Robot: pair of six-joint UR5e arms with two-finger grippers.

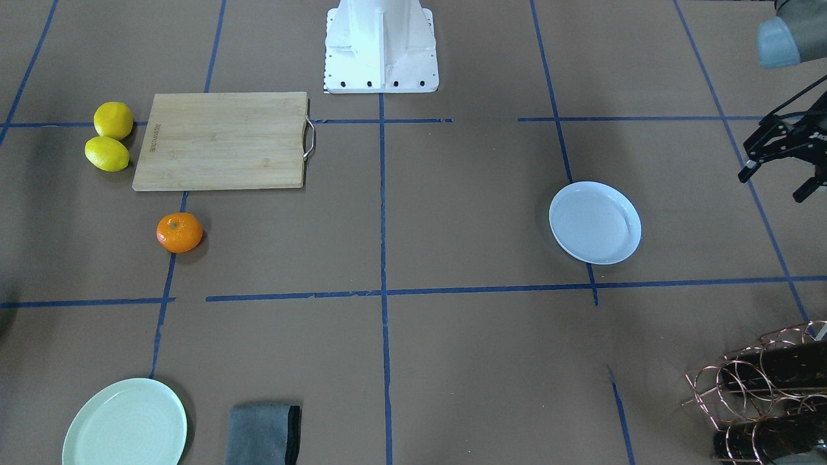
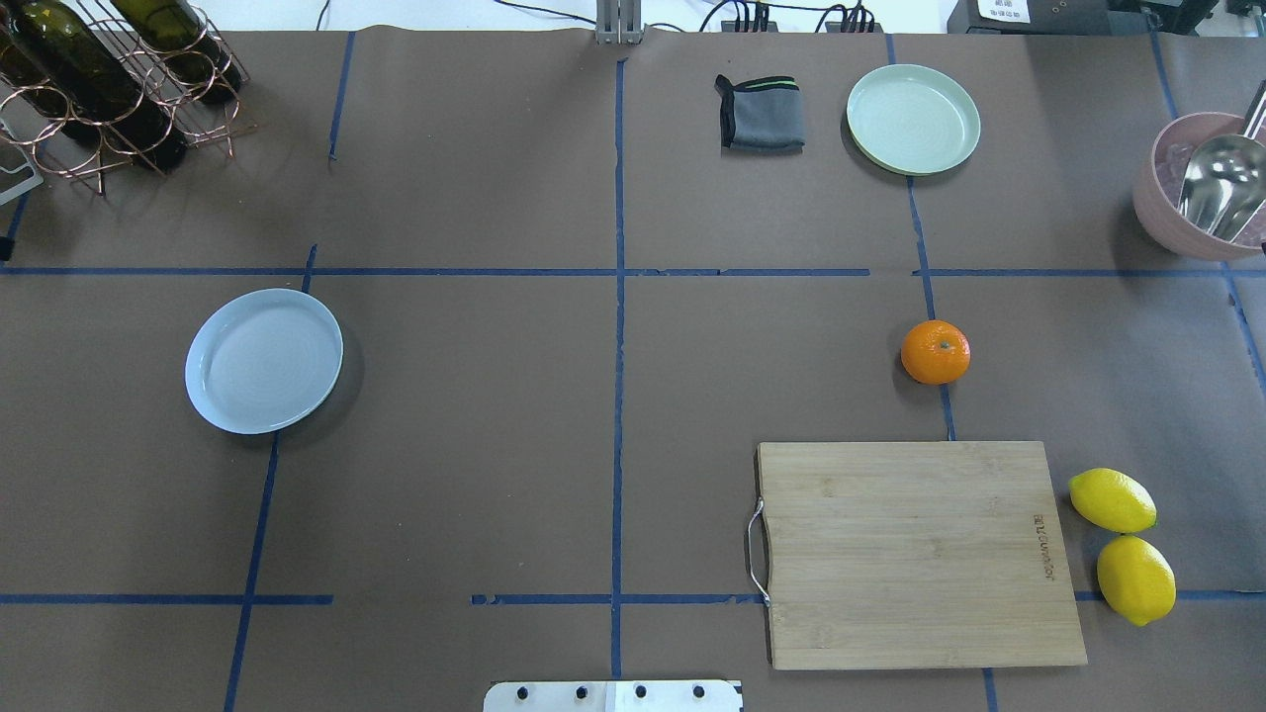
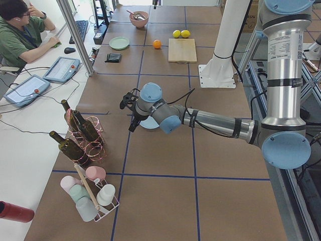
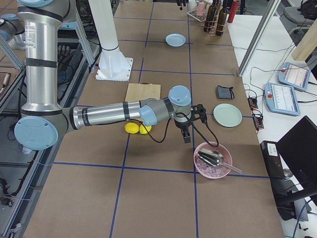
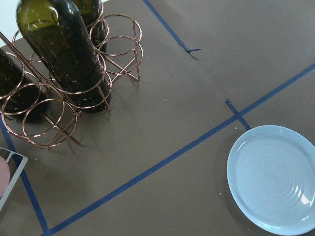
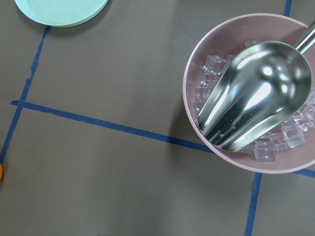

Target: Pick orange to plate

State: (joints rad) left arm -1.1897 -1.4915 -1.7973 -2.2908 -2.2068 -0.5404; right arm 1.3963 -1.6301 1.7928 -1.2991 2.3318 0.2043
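Note:
The orange (image 2: pixel 935 352) sits on the brown table on my right side, just beyond the cutting board; it also shows as orange (image 1: pixel 179 232) across the table. The empty bluish-white plate (image 2: pixel 263 360) lies far off on my left side, plate (image 1: pixel 595 222). My left gripper (image 1: pixel 775 183) hovers open and empty a little outward of the plate, its camera seeing the plate (image 5: pixel 273 179) below. My right gripper (image 4: pixel 189 130) hangs above the table near the pink bowl, well away from the orange; it is open.
A wooden cutting board (image 2: pixel 920 554) and two lemons (image 2: pixel 1123 544) lie near the orange. A mint-green plate (image 2: pixel 913 119), grey cloth (image 2: pixel 760 112), pink bowl of ice with a metal scoop (image 2: pixel 1202 193) and a bottle rack (image 2: pixel 109 89) stand along the far side.

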